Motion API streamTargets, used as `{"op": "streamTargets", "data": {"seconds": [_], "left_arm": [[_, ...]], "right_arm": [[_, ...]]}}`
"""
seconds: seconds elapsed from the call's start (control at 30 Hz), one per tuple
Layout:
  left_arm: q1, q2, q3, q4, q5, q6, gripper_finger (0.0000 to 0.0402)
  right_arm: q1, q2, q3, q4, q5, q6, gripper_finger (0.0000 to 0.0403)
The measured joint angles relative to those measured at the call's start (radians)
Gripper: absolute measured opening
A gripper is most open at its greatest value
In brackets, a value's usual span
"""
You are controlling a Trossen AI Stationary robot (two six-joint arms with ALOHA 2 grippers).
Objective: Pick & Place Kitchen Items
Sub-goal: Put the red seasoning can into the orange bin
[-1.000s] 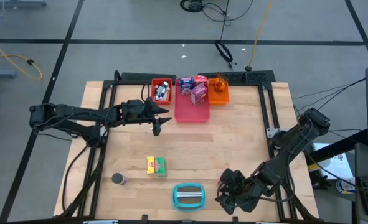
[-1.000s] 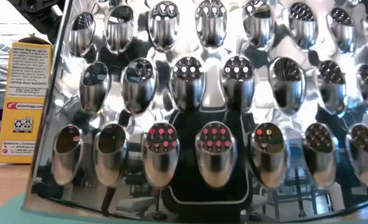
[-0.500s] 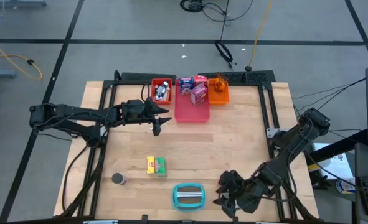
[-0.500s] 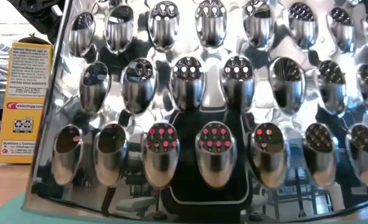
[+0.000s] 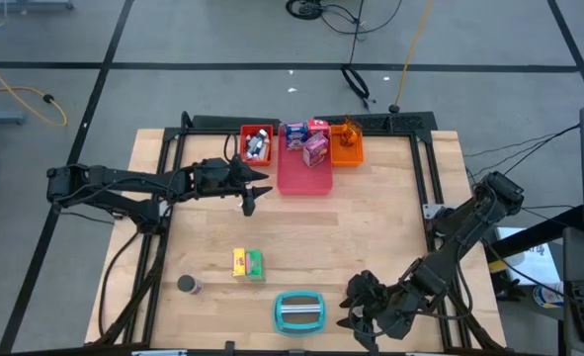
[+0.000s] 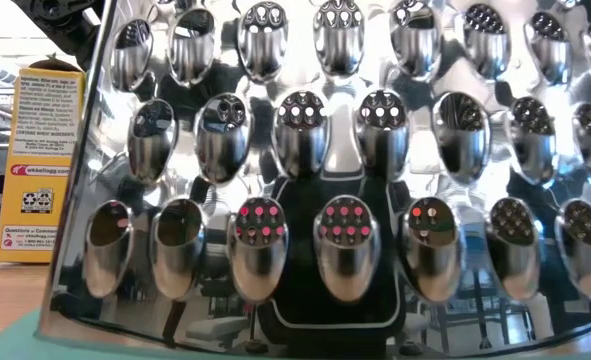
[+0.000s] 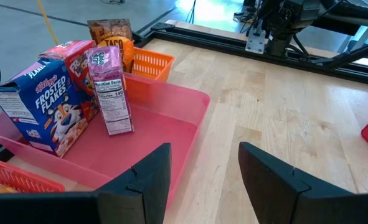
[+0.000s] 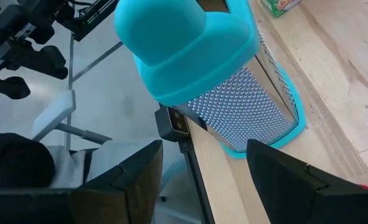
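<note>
Creeping slightly toward nine o'clock since the earlier frame, the right end effector (image 5: 354,314) sits at the worktop's (image 5: 371,227) five o'clock edge, fingers apart and empty, facing the teal-handled box grater (image 5: 299,311). Left end effector (image 5: 253,201), fingers apart and empty, hovers unmoved beside the pink tray (image 5: 304,180), which holds a Frosted Flakes box (image 7: 39,106) and purple packet (image 7: 111,89). Yellow and green boxes (image 5: 248,263) lie near eight o'clock.

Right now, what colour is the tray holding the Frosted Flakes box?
Pink. The tray holding the Frosted Flakes box shows best in the left wrist view.
</note>
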Motion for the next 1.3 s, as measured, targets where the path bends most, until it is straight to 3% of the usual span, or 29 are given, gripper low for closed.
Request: {"op": "streamTargets", "data": {"seconds": [0.43, 0.9, 1.3], "left_arm": [[0.000, 0.000, 0.000, 0.000, 0.000, 0.000, 0.0186], [0.000, 0.000, 0.000, 0.000, 0.000, 0.000, 0.0186], [0.000, 0.000, 0.000, 0.001, 0.000, 0.000, 0.0186]], "right_arm": [[0.000, 0.000, 0.000, 0.000, 0.002, -0.038, 0.0224], [0.000, 0.000, 0.000, 0.005, 0.078, -0.210, 0.0224], [-0.003, 0.000, 0.000, 0.087, 0.072, -0.321, 0.0224]]}}
